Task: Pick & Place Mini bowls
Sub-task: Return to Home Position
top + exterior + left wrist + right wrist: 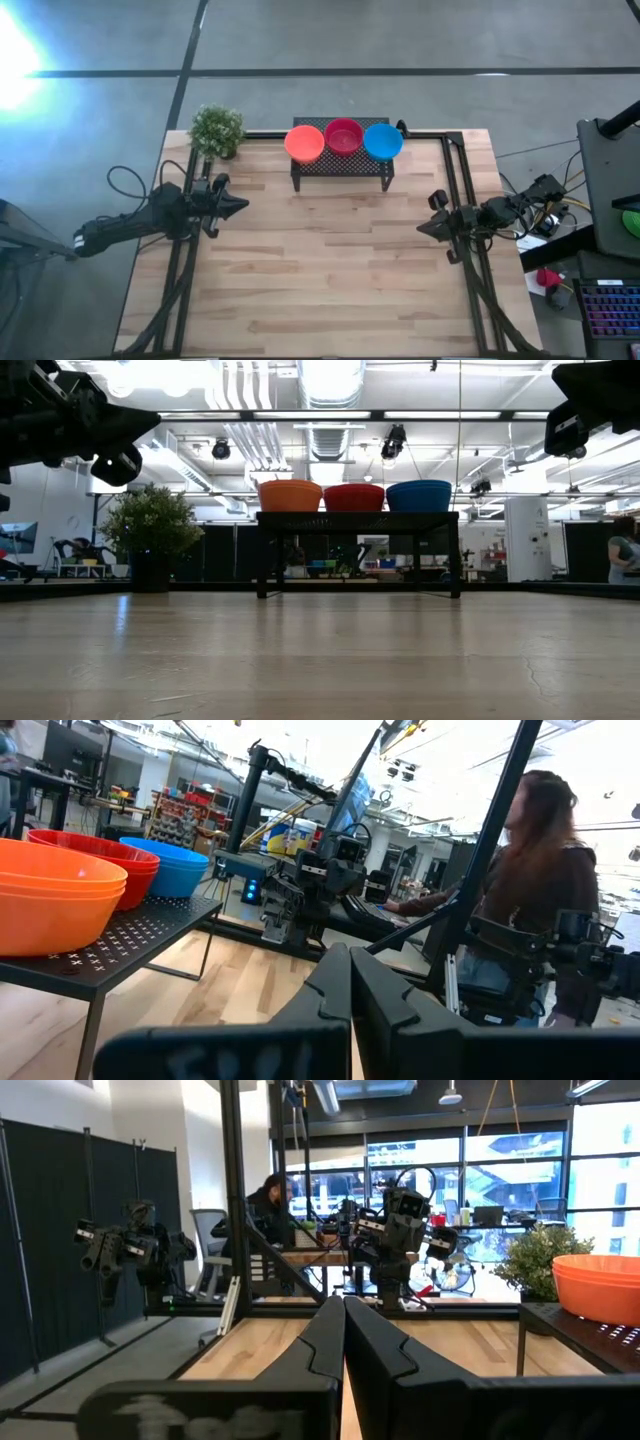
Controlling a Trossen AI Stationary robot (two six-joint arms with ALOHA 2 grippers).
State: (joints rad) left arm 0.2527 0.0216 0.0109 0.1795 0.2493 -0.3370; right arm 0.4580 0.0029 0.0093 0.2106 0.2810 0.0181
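- left gripper (238,207): fingers pressed together, holding nothing; hangs over the table (330,290) off the left front corner of the rack (340,166), well apart from it; tip points toward the table's middle
- right gripper (424,228): fingers likewise closed on nothing; off the rack's right front corner, well apart from it; tip faces the left gripper across the boards
- mini bowls: all on the rack's top, in one row of three stacks; orange stack (304,143) at the rack's left end; red stack (343,136) in the middle; blue stack (382,141) at the right end; neighbours touching or nearly so
- view differences: the high view shows each stack as a single round; the left wrist view shows nested rims in the orange and red stacks, though the number per stack cannot be told; the low view shows both grippers raised higher than the bowl rims
- potted plant (216,131): just beside the rack's left end, at the table's corner
- surroundings: a long-haired person (540,890) stands beyond the rack's right side, partly hidden by a slanted frame post (500,830); the right wrist view shows a second person (268,1205) at a desk beyond the rack's left side
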